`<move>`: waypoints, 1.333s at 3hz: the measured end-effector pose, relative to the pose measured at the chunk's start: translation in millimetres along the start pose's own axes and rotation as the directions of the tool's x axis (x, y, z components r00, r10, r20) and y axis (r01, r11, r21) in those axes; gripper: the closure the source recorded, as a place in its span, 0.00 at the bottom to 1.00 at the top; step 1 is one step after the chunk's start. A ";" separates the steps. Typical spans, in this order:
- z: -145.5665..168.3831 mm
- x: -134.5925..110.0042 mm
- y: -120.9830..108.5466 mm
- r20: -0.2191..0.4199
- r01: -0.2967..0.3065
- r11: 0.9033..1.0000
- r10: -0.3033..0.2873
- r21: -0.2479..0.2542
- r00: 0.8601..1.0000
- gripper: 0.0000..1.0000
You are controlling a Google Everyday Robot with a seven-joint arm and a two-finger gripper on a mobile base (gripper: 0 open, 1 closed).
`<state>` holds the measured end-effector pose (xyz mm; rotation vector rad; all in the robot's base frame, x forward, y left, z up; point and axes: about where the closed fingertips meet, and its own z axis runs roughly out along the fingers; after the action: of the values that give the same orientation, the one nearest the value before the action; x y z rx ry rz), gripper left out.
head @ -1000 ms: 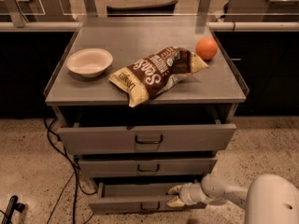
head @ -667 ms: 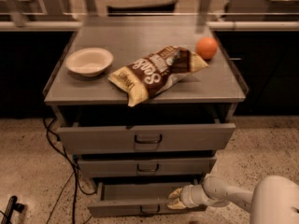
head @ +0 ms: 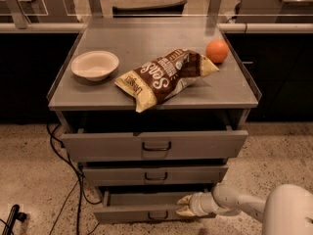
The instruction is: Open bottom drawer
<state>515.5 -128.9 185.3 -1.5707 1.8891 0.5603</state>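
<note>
The bottom drawer (head: 132, 213), lowest of three in the grey cabinet (head: 237, 143), stands partly pulled out. The gripper (head: 182, 206) sits at its front edge, right of the handle (head: 157, 215), fingers parted with nothing clasped between them. On the cabinet top lie a white bowl (head: 95, 64), a chip bag (head: 166, 77) and an orange (head: 217, 51); cables (head: 63, 155) trail over the speckled floor (head: 276, 148).

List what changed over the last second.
Almost nothing visibly moved. The gripper stays at the right end of the bottom drawer, which remains partly pulled out. The bowl, chip bag, orange, top drawer and middle drawer are unchanged.
</note>
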 end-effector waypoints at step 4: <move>0.1 0.0 0.1 0.000 0.000 1.000 0.000 0.000 1.000 0.16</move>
<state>515.4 -128.8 185.2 -1.5708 1.8890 0.5605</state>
